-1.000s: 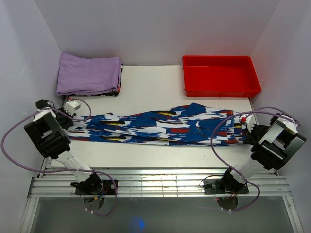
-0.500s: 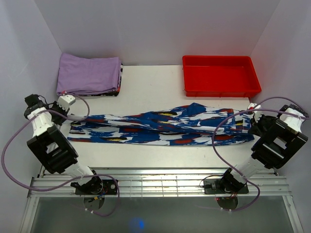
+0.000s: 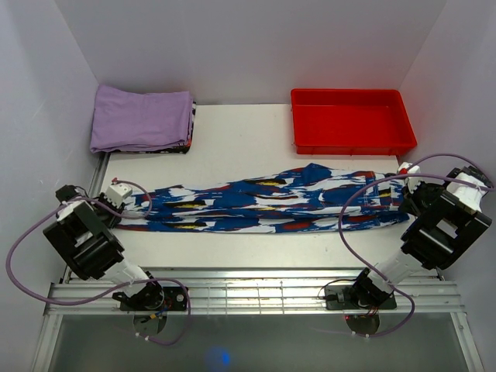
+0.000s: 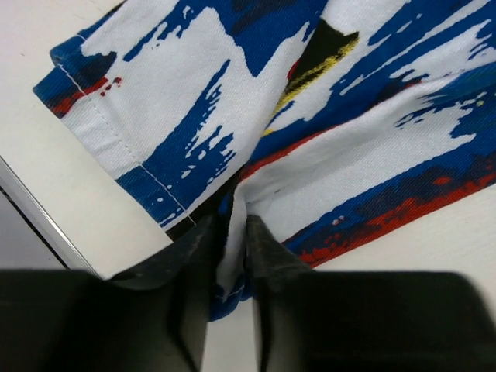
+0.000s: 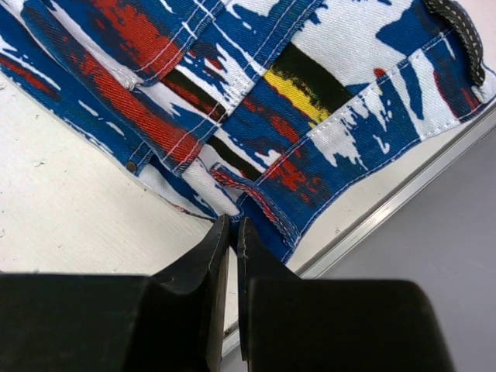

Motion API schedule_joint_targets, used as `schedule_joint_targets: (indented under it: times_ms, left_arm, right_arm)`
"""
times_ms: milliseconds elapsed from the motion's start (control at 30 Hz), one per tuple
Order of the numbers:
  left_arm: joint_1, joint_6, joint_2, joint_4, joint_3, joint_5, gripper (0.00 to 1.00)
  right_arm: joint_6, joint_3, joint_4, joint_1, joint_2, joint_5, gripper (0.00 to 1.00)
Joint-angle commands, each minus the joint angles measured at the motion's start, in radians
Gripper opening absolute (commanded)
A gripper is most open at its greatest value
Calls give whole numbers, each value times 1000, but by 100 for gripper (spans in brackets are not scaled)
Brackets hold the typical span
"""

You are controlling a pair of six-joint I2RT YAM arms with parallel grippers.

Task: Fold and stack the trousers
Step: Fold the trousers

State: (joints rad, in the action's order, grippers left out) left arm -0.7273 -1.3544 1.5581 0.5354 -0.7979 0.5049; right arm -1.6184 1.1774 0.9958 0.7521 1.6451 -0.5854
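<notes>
Trousers (image 3: 271, 203) stretched flat across the table (image 3: 232, 147), folded only lengthwise, it seems.

The right gripper (image 5: 232, 225) is closed on the waist edge. The left gripper (image 4: 227, 232) has hem cloth between slightly parted jaws, and I cannot tell if it pinches. The crosswise folds and the stacking, perhaps by the purple cloth (image 3: 142, 118), remain. I can read no writing.

A white counter (image 3: 232, 139) fills the middle of the top view, boxed in by a plain pale back wall (image 3: 248, 46) and pale side walls at the left (image 3: 39, 93) and right (image 3: 457, 77) edges. Light is even and soft. Along the bottom run silver metal rails (image 3: 256, 298), with grey floor (image 3: 310, 349) beneath showing a small blue glint.
</notes>
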Motion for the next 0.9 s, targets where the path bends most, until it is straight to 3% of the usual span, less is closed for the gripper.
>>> schedule_joint_targets:
  times_ms: [0, 133, 300, 367, 400, 467, 500, 567, 667, 733, 867]
  left_arm:
    - [-95, -46, 119, 61, 10, -100, 42]
    - [-204, -222, 54, 371, -144, 47, 61]
    - [-245, -298, -6, 691, -337, 156, 73]
    - [-245, -278, -4, 736, -377, 185, 86]
    - [-245, -261, 3, 753, -409, 219, 89]
    - [-245, -238, 11, 781, -432, 253, 98]
    - [-245, -241, 16, 825, -451, 273, 98]
    - [-241, -252, 10, 860, -455, 329, 98]
    - [-161, -146, -38, 778, -385, 304, 98]
    - [-115, 13, -79, 606, -268, 256, 98]
    - [41, 211, -132, 396, -91, 79, 90]
  right_arm:
    - [14, 33, -56, 10, 12, 27, 8]
    - [-4, 36, -57, 10, 12, 33, 8]
    - [-81, -19, -28, 9, -14, 59, 8]
    - [-113, -38, -16, 7, -33, 68, 23]
    - [-124, -39, -7, 7, -40, 70, 42]
    - [-144, -36, 18, 7, -68, 65, 57]
    - [-147, -26, 26, 9, -77, 52, 71]
    - [-147, 8, 82, 9, -90, 18, 73]
    - [-88, 122, 170, -19, -76, -65, 75]
    - [6, 169, 214, -84, -71, -93, 74]
    - [225, 72, 92, -258, -135, -68, 67]
